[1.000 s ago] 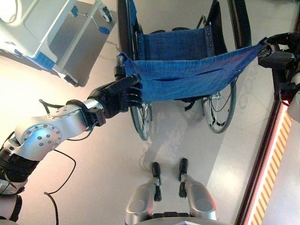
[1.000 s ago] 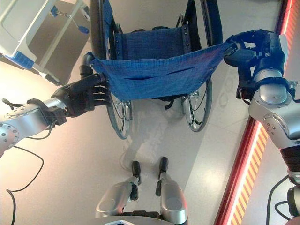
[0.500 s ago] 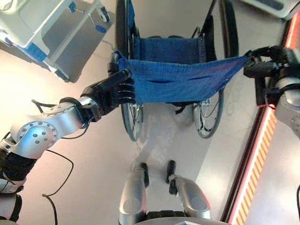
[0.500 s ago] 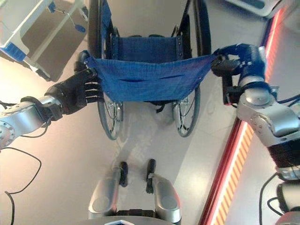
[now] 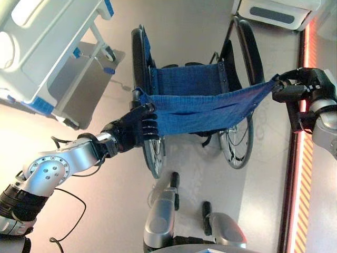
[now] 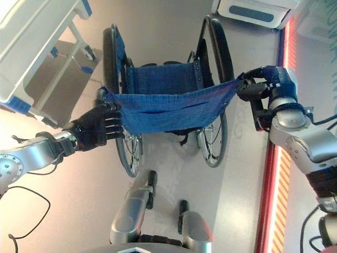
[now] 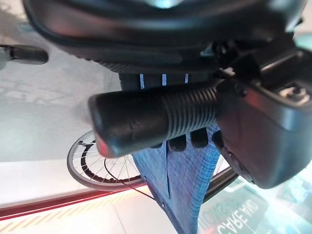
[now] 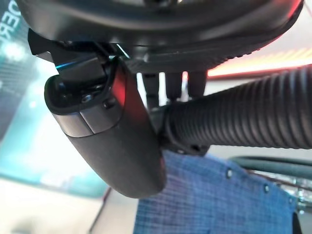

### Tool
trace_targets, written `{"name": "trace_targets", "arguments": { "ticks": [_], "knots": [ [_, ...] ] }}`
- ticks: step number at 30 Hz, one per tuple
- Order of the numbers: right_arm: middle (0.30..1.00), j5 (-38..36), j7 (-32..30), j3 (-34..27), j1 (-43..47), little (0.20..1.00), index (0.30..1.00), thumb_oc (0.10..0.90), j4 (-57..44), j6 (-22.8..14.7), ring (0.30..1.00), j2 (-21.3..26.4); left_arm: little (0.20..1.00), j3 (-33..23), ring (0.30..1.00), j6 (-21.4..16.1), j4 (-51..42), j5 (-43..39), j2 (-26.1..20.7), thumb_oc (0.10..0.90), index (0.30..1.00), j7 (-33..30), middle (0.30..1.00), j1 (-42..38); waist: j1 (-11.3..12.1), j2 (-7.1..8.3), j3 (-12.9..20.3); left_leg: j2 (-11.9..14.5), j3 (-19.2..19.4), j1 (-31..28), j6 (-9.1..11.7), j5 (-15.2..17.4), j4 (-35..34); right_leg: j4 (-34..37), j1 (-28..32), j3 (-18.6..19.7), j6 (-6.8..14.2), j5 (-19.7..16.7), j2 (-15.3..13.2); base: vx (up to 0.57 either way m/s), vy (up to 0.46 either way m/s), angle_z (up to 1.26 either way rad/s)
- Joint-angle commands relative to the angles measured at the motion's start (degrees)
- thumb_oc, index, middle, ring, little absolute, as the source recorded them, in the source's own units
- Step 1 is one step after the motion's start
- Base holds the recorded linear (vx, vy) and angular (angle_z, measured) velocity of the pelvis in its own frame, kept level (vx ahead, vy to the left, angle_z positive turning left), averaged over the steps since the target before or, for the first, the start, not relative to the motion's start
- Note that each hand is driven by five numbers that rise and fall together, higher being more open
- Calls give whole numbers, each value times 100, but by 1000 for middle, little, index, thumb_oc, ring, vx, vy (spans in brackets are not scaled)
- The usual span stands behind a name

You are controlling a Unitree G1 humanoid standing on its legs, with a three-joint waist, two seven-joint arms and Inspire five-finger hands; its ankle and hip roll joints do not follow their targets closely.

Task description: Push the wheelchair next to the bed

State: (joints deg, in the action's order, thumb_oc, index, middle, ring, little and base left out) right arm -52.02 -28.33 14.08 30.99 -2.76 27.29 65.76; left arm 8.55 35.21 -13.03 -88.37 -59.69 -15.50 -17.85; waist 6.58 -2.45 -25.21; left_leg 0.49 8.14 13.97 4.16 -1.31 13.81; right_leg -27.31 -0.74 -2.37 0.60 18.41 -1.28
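Observation:
A wheelchair with a blue cloth back and seat and black wheels stands on the floor right in front of me. My left hand is curled round its left push handle, a black ribbed grip. Around the right push handle my right hand is shut too, fingers and thumb wrapped over the grip. The bed, white with blue trim on a wheeled grey frame, stands at the far left of the wheelchair, a short gap away.
A white and grey unit stands on the floor beyond the wheelchair at the far right. A red and yellow striped line runs along the floor on the right. Open floor lies between the wheelchair and the bed.
The camera has moved forward and the view shifted; more of the bed shows at the left and a white unit has come into sight ahead. Both hands stay on the handles.

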Motion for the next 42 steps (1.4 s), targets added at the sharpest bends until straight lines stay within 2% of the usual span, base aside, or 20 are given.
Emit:
{"name": "trace_targets", "arguments": {
  "ticks": [1, 4, 6, 10, 12, 13, 14, 16, 18, 21, 24, 27, 28, 31, 33, 34, 36, 37, 39, 42],
  "knots": [
    [300, -469, 509, -158, -20, 300, 300, 400, -848, -330, 300, -599, 300, -1150, 300, -441, 389, 305, -119, 400, 300, 87, 300, -368, 67, 301, 1152, -260, 49, 510, -524, -235, 145, 70, 695, -538, 124, -494, 378, 435, 210, -32],
    [300, -516, 351, -103, 21, 300, 300, 400, -911, -306, 300, -653, 300, -1174, 300, -343, 357, 265, -204, 400, 300, 121, 300, -373, 134, 339, 1279, -430, 55, 352, -677, -170, 55, -598, 519, -692, 381, -1022, 192, 327, 175, -12],
    [300, -512, 276, 29, 220, 300, 300, 400, -876, -323, 300, -689, 300, -1127, 300, -392, 363, 187, -260, 400, 300, 106, 300, -448, 98, 302, 1293, -515, -23, 257, -693, -135, 2, -664, 209, -626, 364, -1054, 161, 326, 142, 4],
    [300, -427, 328, 111, 542, 300, 300, 400, -737, -385, 300, -682, 300, -1106, 300, -680, 354, 94, -271, 400, 300, 65, 300, -526, -34, 298, 1114, -679, -142, 392, -497, -112, 436, 1109, -34, -611, 81, -910, 72, 183, 6, 3],
    [300, -328, 443, 215, 744, 300, 300, 400, -575, -522, 300, -674, 300, -1001, 300, -890, 405, 81, -228, 400, 300, 10, 300, -678, -227, 287, 916, -740, -227, 442, -413, -139, 700, 1712, -313, -315, 80, -1402, 19, 113, -65, -25],
    [300, -267, 520, 284, 898, 300, 300, 400, -426, -668, 300, -673, 300, -774, 300, -1049, 484, 38, -198, 400, 300, -65, 300, -961, -445, 318, 767, -829, -337, 395, -425, 93, 838, 2094, -671, -9, 307, -2059, -232, 175, -122, 2],
    [300, -274, 516, 295, 931, 300, 300, 400, -406, -699, 300, -665, 300, -701, 300, -1087, 502, 31, -203, 400, 300, -79, 300, -1041, -513, 333, 732, -846, -355, 338, -443, 200, 852, 2180, -826, 72, 426, -2282, -350, 295, -229, 49],
    [300, -302, 503, 257, 1086, 300, 300, 400, -365, -784, 300, -660, 300, -406, 300, -1211, 546, -19, -283, 400, 300, -160, 300, -1404, -839, 356, 530, -760, -451, -81, -520, 874, 901, 2560, -1660, 386, 810, -3055, -864, 464, -330, 103],
    [300, -345, 494, 86, 1046, 300, 300, 400, -469, -628, 300, -645, 300, -332, 300, -1145, 526, -74, -331, 400, 300, -200, 300, -1499, -974, 349, 447, -606, -596, -421, -563, 1259, 1026, 2492, -1972, 442, 864, -3245, -947, 663, -353, 96],
    [300, -390, 598, -16, 1064, 300, 300, 400, -456, -505, 300, -663, 300, -319, 300, -1022, 585, -168, -369, 400, 300, -237, 300, -1597, -999, 446, 526, -464, -579, -623, -646, 1489, 1223, 2339, -1831, 245, 895, -2967, -885, 504, -240, 66],
    [300, -603, 514, -19, 1103, 300, 300, 400, -491, -251, 300, -550, 300, -408, 300, -999, 490, -108, -300, 400, 300, -138, 300, -1400, -1004, 568, 732, -189, -639, -794, -525, 1212, 1768, 1782, -1748, 73, 762, -2792, -727, 571, -238, 68],
    [300, -674, 562, 88, 1070, 300, 300, 400, -536, -202, 300, -411, 300, -588, 300, -1070, 281, -223, -287, 400, 300, -354, 300, -1088, -1019, 572, 835, 156, -739, -682, -182, 252, 3281, 1715, -1393, -158, 329, -2548, -421, 511, -281, 53],
    [300, -693, 520, 175, 1109, 300, 300, 400, -536, -236, 300, -371, 300, -667, 300, -1098, 221, -286, -309, 400, 300, -408, 300, -978, -983, 642, 859, 68, -848, -342, -107, -154, 4056, 1736, -1234, -205, 156, -2476, -349, 439, -260, 33],
    [300, -787, 421, 248, 1161, 300, 300, 400, -580, -201, 300, -336, 300, -814, 300, -1083, 227, -348, -288, 400, 300, -442, 300, -856, -881, 707, 837, -152, -1026, 324, -174, -331, 4879, 1687, -964, -194, -14, -2331, -201, 405, -151, -8],
    [300, -794, 377, 153, 1045, 300, 300, 400, -725, -83, 300, -374, 300, -1031, 300, -990, 293, -379, -225, 400, 300, -435, 300, -719, -718, 677, 794, -490, -1015, 733, -341, -215, 4374, 1604, -675, -125, -29, -2171, 6, 478, -34, -12],
    [300, -780, 380, 128, 1009, 300, 300, 400, -753, -71, 300, -384, 300, -1066, 300, -972, 292, -383, -224, 400, 300, -436, 300, -691, -695, 678, 788, -521, -996, 729, -359, -202, 4244, 1594, -638, -104, -21, -2148, 21, 469, 3, -3],
    [300, -773, 253, 106, 918, 300, 300, 400, -880, -86, 300, -433, 300, -1211, 300, -932, 267, -383, -269, 400, 300, -327, 300, -515, -554, 621, 749, -464, -744, 795, -338, -475, 3057, 1577, -401, -59, -34, -1965, 202, 511, 30, -8],
    [300, -743, 194, 152, 898, 300, 300, 400, -849, -172, 300, -487, 300, -1242, 300, -949, 254, -296, -236, 400, 300, -203, 300, -373, -403, 460, 737, -301, -566, 937, -170, -1033, 1740, 1589, -161, -78, -100, -1757, 478, 568, 92, -6],
    [300, -683, 249, 223, 819, 300, 300, 400, -717, -355, 300, -562, 300, -1292, 300, -993, 210, -168, -169, 400, 300, -44, 300, -110, -159, 247, 726, -176, -556, 1053, 64, -1714, 248, 1685, 251, 11, -170, -1518, 804, 778, 160, -8],
    [300, -589, 476, 188, 584, 300, 300, 400, -586, -513, 300, -658, 300, -1443, 300, -1047, 161, 93, -22, 400, 300, 149, 300, 296, 67, 158, 724, -165, -688, 991, 135, -1933, -992, 1779, 784, 260, -175, -1260, 906, 753, 200, -41]
  ]
}}
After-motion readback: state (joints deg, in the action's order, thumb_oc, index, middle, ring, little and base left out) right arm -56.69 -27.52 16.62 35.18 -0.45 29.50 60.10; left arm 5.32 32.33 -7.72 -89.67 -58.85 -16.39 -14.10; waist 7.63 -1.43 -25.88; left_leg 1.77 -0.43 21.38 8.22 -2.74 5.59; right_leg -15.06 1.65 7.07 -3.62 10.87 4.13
